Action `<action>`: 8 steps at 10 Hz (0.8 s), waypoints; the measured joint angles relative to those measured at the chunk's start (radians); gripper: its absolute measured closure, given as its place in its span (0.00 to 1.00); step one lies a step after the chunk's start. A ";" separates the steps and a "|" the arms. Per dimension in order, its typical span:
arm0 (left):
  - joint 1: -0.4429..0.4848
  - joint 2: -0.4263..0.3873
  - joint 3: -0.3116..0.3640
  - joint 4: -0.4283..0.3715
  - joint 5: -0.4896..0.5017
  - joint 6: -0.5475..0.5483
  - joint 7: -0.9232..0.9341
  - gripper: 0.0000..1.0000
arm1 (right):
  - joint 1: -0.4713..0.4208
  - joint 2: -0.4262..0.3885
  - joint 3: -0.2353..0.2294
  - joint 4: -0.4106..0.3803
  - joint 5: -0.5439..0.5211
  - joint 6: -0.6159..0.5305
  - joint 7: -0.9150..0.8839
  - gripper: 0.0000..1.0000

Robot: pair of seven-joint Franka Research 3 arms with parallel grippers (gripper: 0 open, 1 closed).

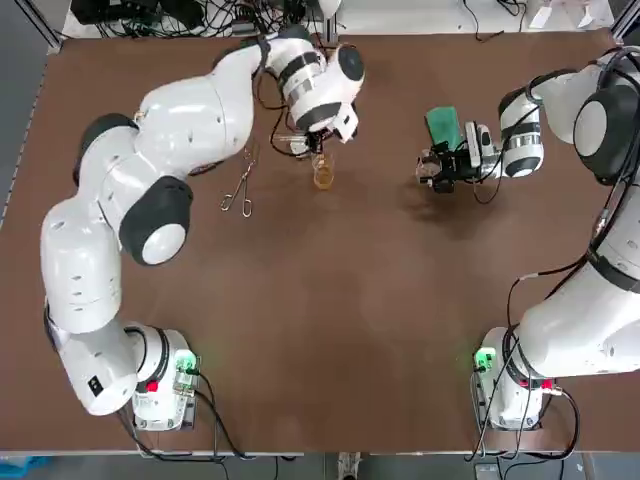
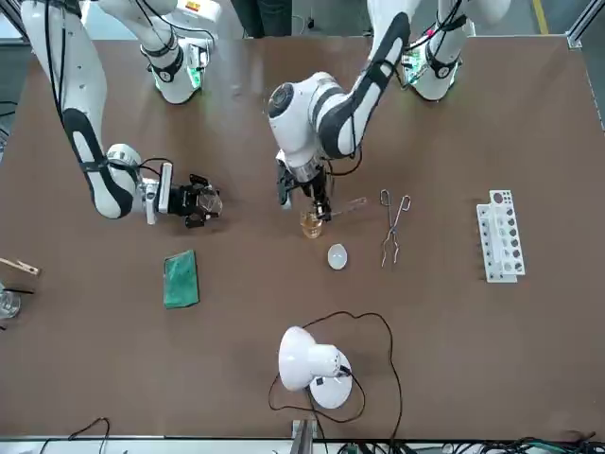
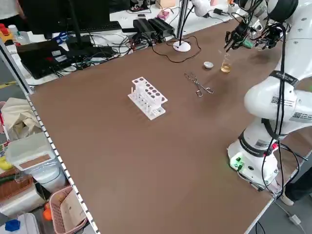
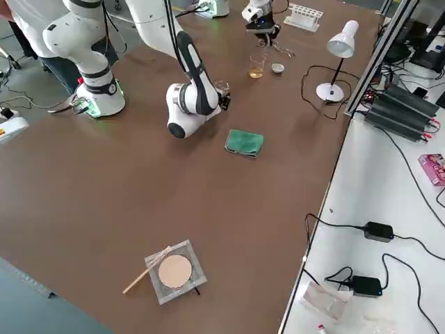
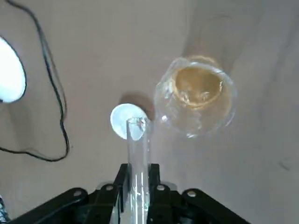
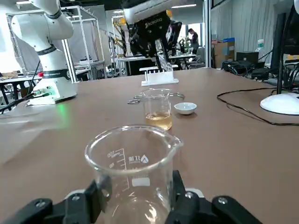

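Note:
My left gripper (image 1: 318,140) is at the far middle of the table, shut on a clear glass test tube (image 5: 138,154). The tube (image 2: 345,205) is tilted, its open end beside a small glass beaker (image 1: 323,175) of amber liquid standing on the table just below. A small white dish (image 2: 337,255) lies next to that beaker (image 5: 196,102). At the far right, my right gripper (image 1: 437,168) is low over the table and shut on a clear graduated beaker (image 6: 133,168), upright, near a green cloth (image 1: 443,125).
Metal tongs (image 1: 240,185) lie to the left of the amber beaker. A white test tube rack (image 2: 498,236) stands farther left. A white desk lamp (image 2: 312,364) with its cable is at the far edge. A wire mesh pad (image 4: 174,271) sits at the right edge.

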 joint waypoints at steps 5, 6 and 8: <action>0.170 -0.091 -0.003 0.001 -0.191 0.026 0.166 0.78 | 0.001 0.000 0.001 0.001 0.000 0.000 0.001 0.41; 0.228 -0.122 -0.005 -0.007 -0.229 0.029 0.236 0.78 | 0.002 0.000 0.002 0.001 0.003 0.000 0.001 0.41; 0.400 -0.190 -0.026 -0.040 -0.345 0.029 0.476 0.78 | 0.027 0.000 0.005 0.001 0.037 -0.003 0.002 0.41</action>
